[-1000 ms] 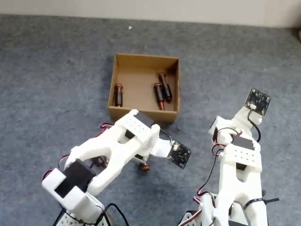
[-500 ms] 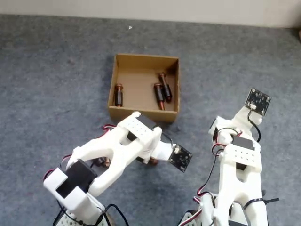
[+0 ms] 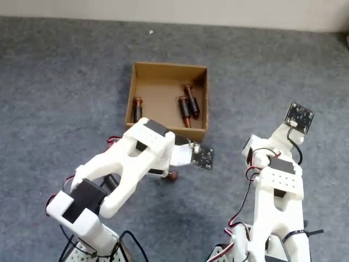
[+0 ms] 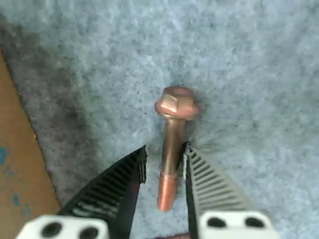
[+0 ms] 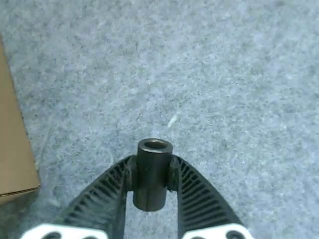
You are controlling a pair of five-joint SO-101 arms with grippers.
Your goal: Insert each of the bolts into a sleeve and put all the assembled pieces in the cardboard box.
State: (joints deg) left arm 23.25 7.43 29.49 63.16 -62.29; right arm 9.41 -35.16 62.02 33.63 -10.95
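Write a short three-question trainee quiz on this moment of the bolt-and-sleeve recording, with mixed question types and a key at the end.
1. Multiple choice: what is the right gripper shut on?
A) a washer
B) a sleeve
C) nothing
2. True or false: the bolt at the left gripper already wears a sleeve.
3. Count: how many assembled pieces lie in the cardboard box?

Key: 1 B; 2 false, its shank and thread are bare; 3 three.
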